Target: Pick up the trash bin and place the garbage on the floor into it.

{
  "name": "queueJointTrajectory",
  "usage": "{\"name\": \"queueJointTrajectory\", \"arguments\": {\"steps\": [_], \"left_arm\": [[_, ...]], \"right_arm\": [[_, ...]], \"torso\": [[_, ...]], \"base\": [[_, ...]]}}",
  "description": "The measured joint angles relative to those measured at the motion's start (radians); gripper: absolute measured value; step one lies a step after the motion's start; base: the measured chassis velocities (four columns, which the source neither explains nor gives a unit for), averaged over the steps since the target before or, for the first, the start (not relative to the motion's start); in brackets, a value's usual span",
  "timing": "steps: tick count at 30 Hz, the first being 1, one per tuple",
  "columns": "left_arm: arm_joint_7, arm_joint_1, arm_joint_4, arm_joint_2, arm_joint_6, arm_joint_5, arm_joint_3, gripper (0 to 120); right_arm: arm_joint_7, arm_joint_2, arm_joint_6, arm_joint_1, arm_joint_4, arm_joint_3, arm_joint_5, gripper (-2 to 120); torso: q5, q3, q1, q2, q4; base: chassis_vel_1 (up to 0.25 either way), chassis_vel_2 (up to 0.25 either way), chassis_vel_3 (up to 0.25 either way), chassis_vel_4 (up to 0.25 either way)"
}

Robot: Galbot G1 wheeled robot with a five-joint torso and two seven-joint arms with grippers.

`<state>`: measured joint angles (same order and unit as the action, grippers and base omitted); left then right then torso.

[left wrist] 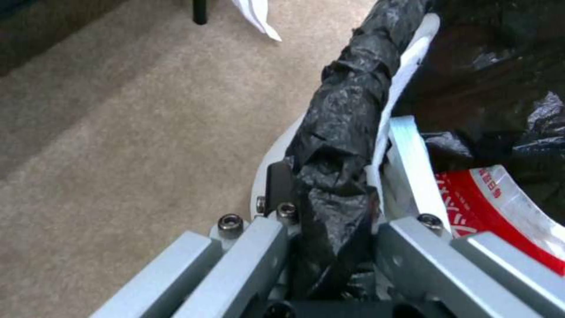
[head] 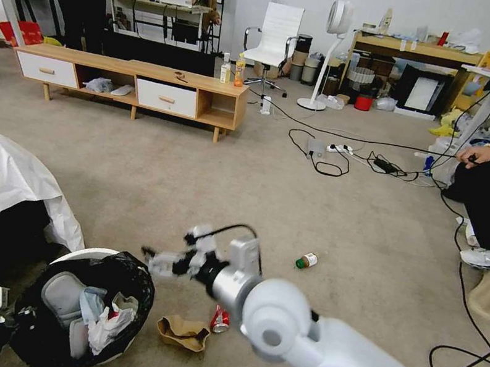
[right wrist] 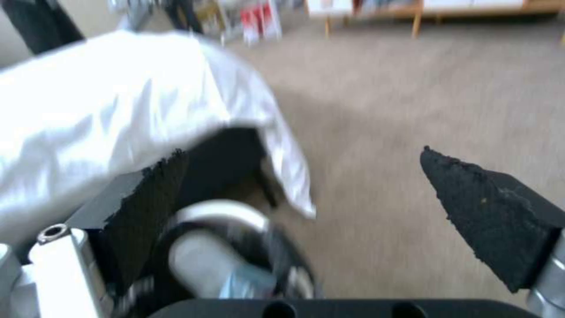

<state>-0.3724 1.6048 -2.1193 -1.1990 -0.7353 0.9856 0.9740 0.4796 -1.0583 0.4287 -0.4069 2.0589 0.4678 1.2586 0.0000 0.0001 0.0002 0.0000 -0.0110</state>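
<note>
From the head, the small round white trash bin with a black bag (head: 86, 313) hangs above the beige carpet floor (head: 258, 179), held at its rim so litter drops in. At the left wrist, the left end effector (left wrist: 333, 221) pinches that rim. At the right wrist, the right end effector (right wrist: 306, 207) is wide and empty above the bin.

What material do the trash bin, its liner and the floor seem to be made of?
The trash bin looks like smooth white hard plastic: a thin, even rim shows past the bag. Its liner seems to be thin glossy black plastic film, crinkled and bunched where the left gripper clamps it. The floor appears to be matte beige short-pile carpet with a fine fuzzy texture.
</note>
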Motion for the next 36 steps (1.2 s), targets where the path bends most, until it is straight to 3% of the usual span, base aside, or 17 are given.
{"name": "queueJointTrajectory", "arguments": {"steps": [13,24,28,31,36], "left_arm": [[0.004,0.027,-0.002,-0.001,0.000,-0.014,0.036,1],[0.013,0.050,-0.044,-0.050,0.000,-0.021,0.064,1],[0.019,0.063,-0.065,-0.085,0.000,-0.032,0.071,1],[0.028,0.069,-0.066,-0.101,0.000,-0.044,0.080,1],[0.032,0.074,-0.066,-0.111,0.000,-0.051,0.082,1]], "right_arm": [[-0.085,0.079,-0.089,-0.065,0.046,-0.204,-0.069,100],[-0.104,0.144,-0.235,-0.196,0.078,-0.375,-0.294,100],[-0.094,0.191,-0.300,-0.369,0.132,-0.472,-0.444,100],[-0.061,0.218,-0.281,-0.509,0.166,-0.500,-0.471,100],[0.007,0.223,-0.201,-0.593,0.179,-0.476,-0.442,100]], "torso": [[0.0001,0.000,0.000,0.000,0.0000],[0.0002,0.000,0.000,0.000,0.0001],[0.0001,0.000,0.000,0.000,-0.0001],[0.0001,0.000,0.000,0.000,-0.0003],[0.0001,0.000,0.000,0.000,0.0001]], "base": [[0.000,0.000,0.000,0.000],[0.000,0.000,0.000,0.000],[0.000,0.000,0.000,0.000],[0.000,0.000,0.000,0.000],[0.000,0.000,0.000,0.000]]}}
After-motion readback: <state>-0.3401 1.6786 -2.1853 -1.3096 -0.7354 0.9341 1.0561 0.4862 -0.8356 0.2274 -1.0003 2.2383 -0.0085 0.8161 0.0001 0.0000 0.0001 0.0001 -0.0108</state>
